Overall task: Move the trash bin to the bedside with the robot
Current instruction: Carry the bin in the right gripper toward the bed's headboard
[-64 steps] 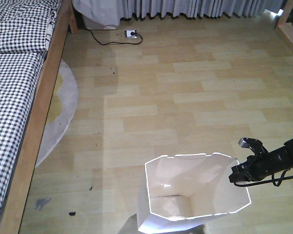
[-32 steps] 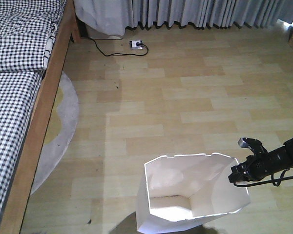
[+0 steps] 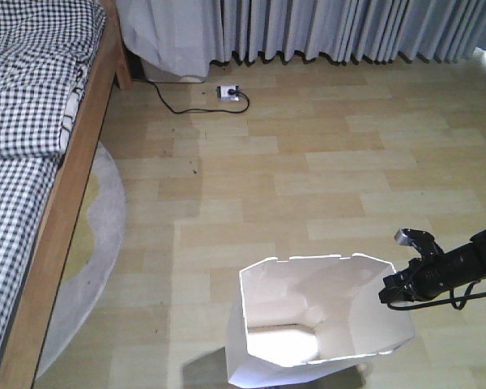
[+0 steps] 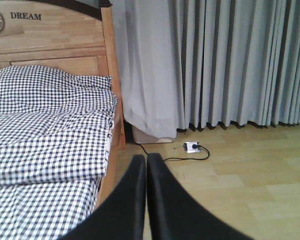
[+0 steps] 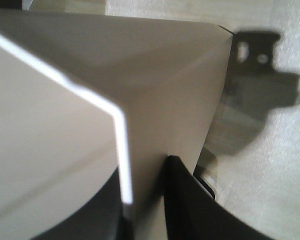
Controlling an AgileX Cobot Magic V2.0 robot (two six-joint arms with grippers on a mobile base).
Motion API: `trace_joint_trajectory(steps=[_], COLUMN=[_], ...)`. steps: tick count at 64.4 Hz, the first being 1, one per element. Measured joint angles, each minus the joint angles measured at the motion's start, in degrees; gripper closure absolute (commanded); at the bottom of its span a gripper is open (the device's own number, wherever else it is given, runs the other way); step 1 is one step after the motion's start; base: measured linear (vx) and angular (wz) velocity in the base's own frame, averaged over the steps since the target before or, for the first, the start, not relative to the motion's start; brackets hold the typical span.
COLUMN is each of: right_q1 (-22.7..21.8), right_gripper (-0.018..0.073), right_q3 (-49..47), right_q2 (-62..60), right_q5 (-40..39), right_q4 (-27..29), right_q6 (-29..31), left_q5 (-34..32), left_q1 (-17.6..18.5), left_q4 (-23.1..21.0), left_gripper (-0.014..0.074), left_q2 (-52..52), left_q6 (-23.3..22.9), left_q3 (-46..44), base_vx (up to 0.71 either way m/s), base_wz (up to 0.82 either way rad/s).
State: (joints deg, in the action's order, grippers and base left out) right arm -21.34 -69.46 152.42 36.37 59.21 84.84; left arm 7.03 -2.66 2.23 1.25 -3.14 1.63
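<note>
The white trash bin (image 3: 340, 300) stands on the wood floor at the bottom middle of the front view, its angular rim open upward. My right gripper (image 3: 386, 292) is at the bin's right rim, shut on the thin wall. In the right wrist view the trash bin (image 5: 155, 100) wall runs between the two black fingers of the right gripper (image 5: 145, 169). The bed (image 3: 24, 162), with checked bedding and a wooden frame, lies along the left, apart from the bin. In the left wrist view my left gripper (image 4: 146, 162) is shut on nothing, facing the bed (image 4: 45, 130).
A round grey and yellow rug (image 3: 93, 235) lies beside the bed frame. A white power strip (image 3: 228, 92) with a black cable sits on the floor near the grey curtains (image 3: 348, 28). Wood floor stretches between the bin and the curtains.
The floor, bed and power strip have slid down in the front view, and more curtain shows. The bin and right gripper keep the same place in the frame.
</note>
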Motion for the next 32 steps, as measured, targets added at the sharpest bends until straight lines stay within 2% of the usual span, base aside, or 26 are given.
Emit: trace_joint_trajectory(steps=[32], right_q1=[0.0], right_gripper=[0.0564], right_q3=[0.0], right_q2=[0.0], right_q5=[0.0], right_q4=[0.0], right_q6=[0.0], left_q5=[0.0], left_q1=[0.0], left_q4=[0.0], left_gripper=[0.0603], left_q2=[0.0], left_q6=[0.0], left_q3=[0.0], base_vx=[0.32], base_wz=[0.06])
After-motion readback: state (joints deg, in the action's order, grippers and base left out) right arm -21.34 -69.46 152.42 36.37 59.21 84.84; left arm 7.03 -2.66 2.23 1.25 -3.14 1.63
